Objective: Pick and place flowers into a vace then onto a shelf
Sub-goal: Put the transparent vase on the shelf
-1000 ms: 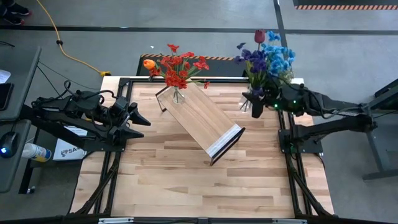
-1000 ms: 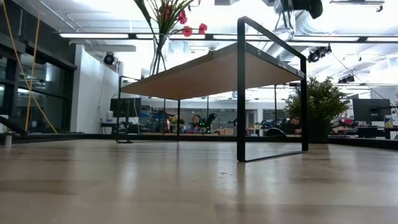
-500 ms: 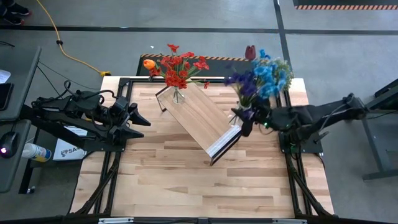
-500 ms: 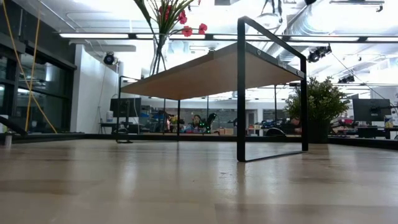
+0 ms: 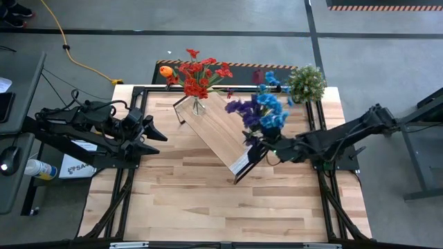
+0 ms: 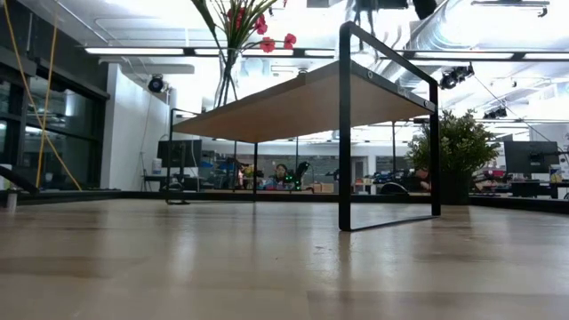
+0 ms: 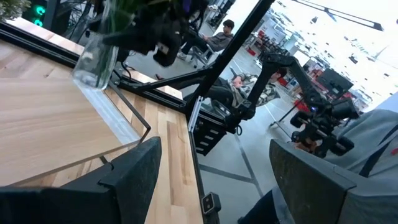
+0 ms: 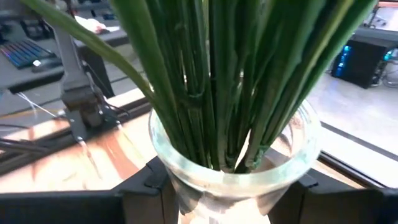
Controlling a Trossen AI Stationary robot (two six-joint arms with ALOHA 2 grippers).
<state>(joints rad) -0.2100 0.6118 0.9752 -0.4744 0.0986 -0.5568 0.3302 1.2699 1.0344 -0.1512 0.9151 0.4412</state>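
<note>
Ceiling lights (image 6: 267,51) are glowing over what seems an open workshop; a yellow cable (image 5: 66,47) is trailing across the grey floor (image 5: 374,62).

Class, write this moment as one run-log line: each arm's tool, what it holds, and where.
right tool: shut on glass vase of blue and purple flowers, over shelf white-edged end | left tool: open, waiting at table's left

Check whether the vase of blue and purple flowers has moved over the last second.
Yes. The right gripper has carried the blue and purple flowers from the table's far right corner toward the shelf, now over its white-edged end.
</note>
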